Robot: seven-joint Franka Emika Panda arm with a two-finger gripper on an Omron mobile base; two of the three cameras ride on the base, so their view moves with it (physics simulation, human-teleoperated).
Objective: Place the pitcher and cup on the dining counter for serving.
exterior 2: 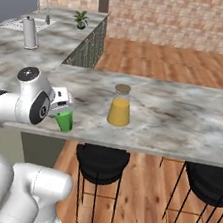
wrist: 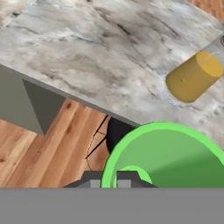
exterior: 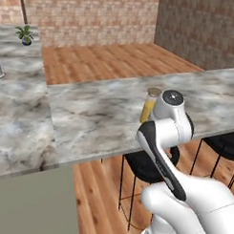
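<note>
Dining counter (exterior 2: 183, 119) | pitcher (exterior 2: 120, 106) upright, rim up | gripper (exterior 2: 63, 107) clamps upright cup (exterior 2: 64, 120)

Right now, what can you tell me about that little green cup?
The cup is a small, plain, bright green tumbler, slightly wider at its rim, and looks like plastic. The hand holds it at the near edge of the counter, left of the pitcher in the right base view and apart from it. Whether it rests on the counter is unclear.
</note>
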